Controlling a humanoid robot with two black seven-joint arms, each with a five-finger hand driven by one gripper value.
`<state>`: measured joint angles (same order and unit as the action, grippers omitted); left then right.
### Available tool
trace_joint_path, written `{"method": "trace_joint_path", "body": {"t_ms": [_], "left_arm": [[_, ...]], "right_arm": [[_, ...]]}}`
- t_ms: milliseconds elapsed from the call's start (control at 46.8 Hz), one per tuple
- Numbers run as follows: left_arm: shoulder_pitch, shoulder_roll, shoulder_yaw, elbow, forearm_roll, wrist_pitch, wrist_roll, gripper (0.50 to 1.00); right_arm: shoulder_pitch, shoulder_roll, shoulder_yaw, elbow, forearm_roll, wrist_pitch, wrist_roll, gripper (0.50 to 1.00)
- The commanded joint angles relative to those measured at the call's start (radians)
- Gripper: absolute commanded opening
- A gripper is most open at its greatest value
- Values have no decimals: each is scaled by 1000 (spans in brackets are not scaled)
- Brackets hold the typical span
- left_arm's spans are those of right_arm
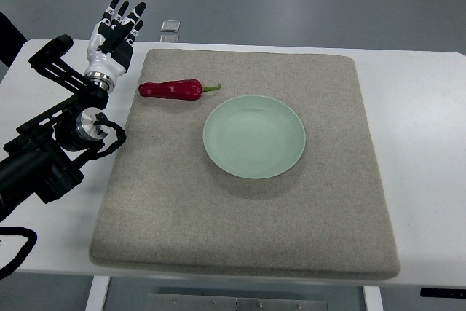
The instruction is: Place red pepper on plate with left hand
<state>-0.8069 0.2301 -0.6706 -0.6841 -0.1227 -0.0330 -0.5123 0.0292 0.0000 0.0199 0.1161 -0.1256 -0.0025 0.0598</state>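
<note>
While our left hand (113,33) hangs above the far left corner of the table (415,151), its fingers (121,14) are spread apart and straight, holding nothing, and they point away from us toward the far edge. We see the black arm (51,147) behind it coming in from the left edge of the picture, crossing the white table beside the mat. A grey felt mat (247,231) covers most of the table. On it, near its far left corner, lies the red pepper (172,90), stretched out sideways with its green stem (211,89) pointing right. The pepper sits just to the right of our wrist and apart from the hand, which does not touch it. A pale green plate (254,136) rests near the middle of the mat, just beside the pepper and nearer to us, with a small gap between its rim and the stem. Beyond the mat's far edge we make out a small clear object (170,28) just past the table, too small to identify.
</note>
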Motion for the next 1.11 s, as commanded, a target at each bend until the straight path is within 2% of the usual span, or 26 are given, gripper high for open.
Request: {"method": "trace_joint_path", "body": {"t_ms": [0, 278, 448, 534, 662, 940, 1089], "left_arm": [[-2, 3, 2, 1, 3, -8, 0, 994], [-11, 21, 0, 1, 245, -10, 0, 992], [-12, 25, 2, 1, 302, -10, 0, 992], [-25, 38, 3, 0, 359, -8, 20, 990], [-32, 52, 11, -12, 607, -18, 63, 990], [-40, 87, 13, -18, 1081, -5, 95, 992], [-38, 107, 13, -18, 1340, 53, 92, 992]], "right_arm": [[0, 0, 0, 0, 0, -1, 0, 928], [0, 0, 0, -1, 0, 1, 0, 928], [0, 0, 0, 0, 0, 1, 0, 928], [0, 0, 0, -1, 0, -1, 0, 928], [0, 0, 0, -1, 0, -1, 0, 928], [0, 0, 0, -1, 1, -1, 0, 928], [0, 0, 0, 0, 0, 1, 0, 928]]}}
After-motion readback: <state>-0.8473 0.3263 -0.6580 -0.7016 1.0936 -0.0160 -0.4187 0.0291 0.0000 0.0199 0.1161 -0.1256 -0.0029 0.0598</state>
